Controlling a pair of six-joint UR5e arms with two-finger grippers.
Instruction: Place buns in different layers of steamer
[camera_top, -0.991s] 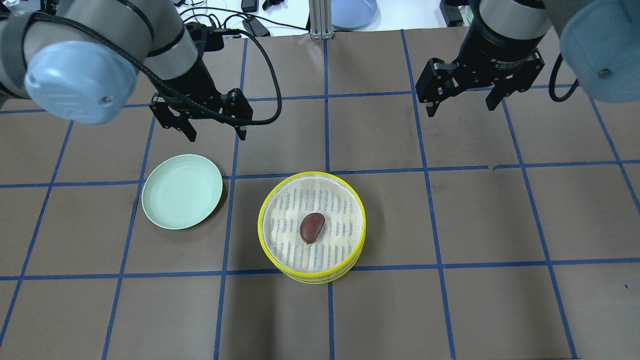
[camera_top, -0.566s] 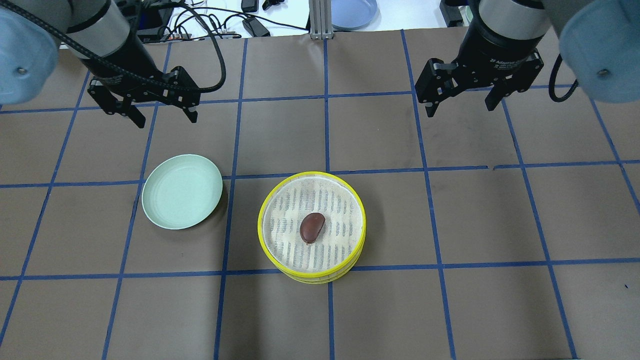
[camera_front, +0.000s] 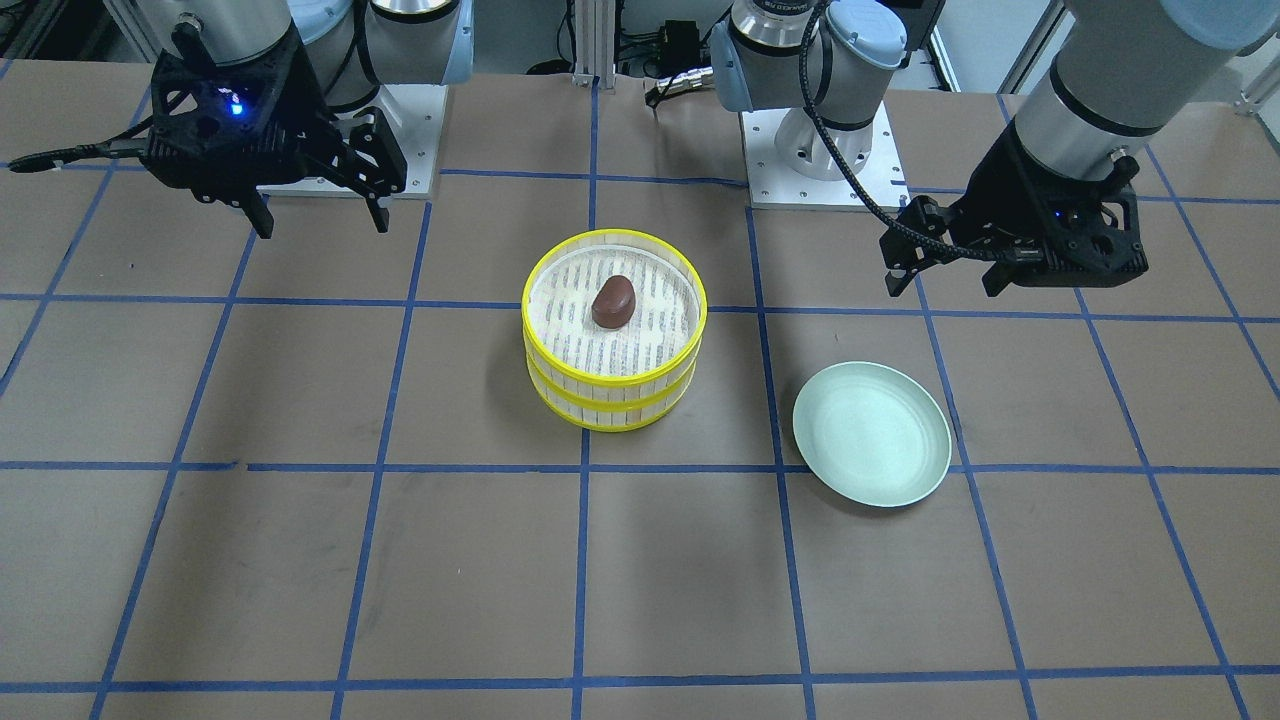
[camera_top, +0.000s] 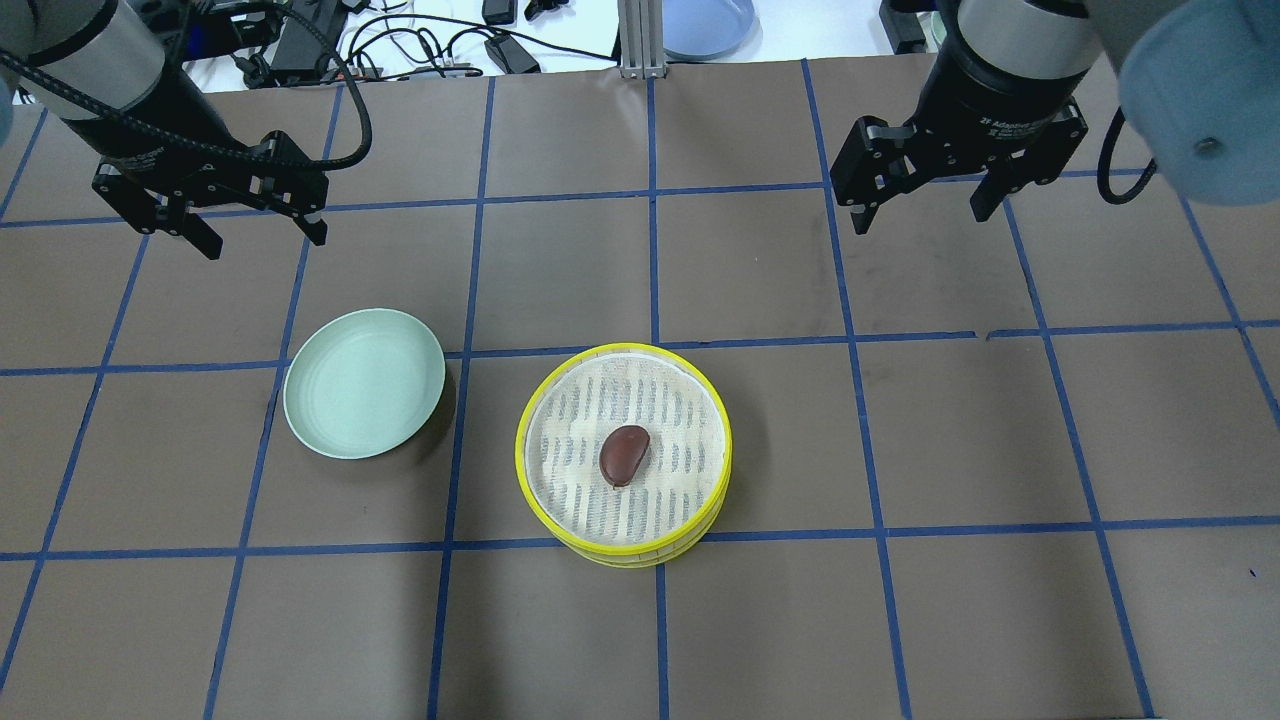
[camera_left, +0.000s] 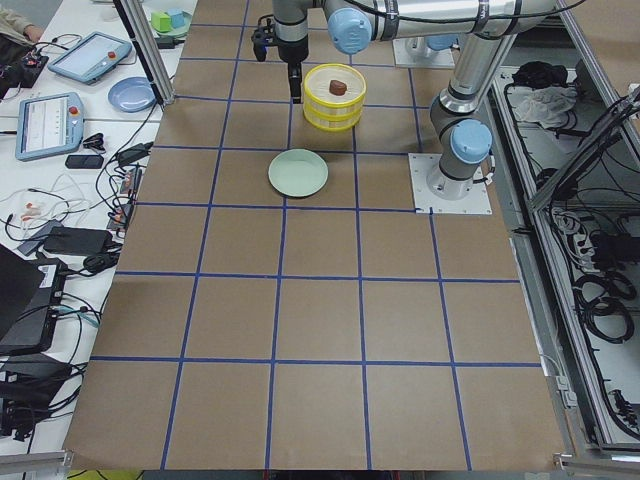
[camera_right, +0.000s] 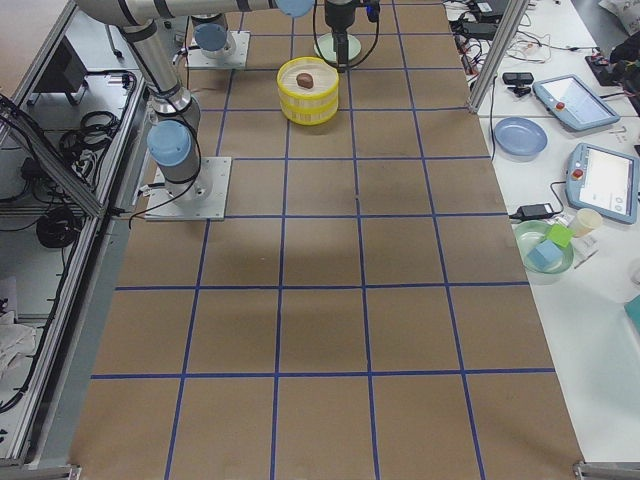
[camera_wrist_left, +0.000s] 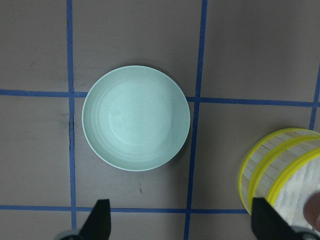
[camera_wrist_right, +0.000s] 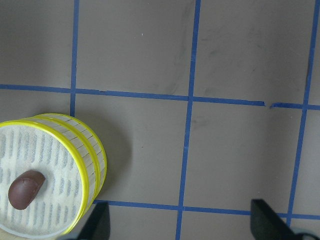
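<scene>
Left gripper (camera_top: 265, 240) backed away leftward, wide open, empty; right gripper (camera_top: 925, 218) likewise open, unmoved. Dark reddish-brown bun (camera_top: 624, 455) lies on top tier (camera_top: 570, 440) of yellow-rimmed slatted steamer (camera_top: 640, 555); cream bun unseen, task probably finished

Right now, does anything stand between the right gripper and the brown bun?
Nothing visible does. The brown bun lies uncovered in the top tier of the steamer, and only bare table separates it from the open right gripper.

On the surface (camera_top: 900, 620), the bun (camera_top: 624, 455) lies in the top layer (camera_top: 570, 420) of the steamer (camera_top: 640, 558), with the plate (camera_top: 364, 383) near it, on the robot's left.
</scene>
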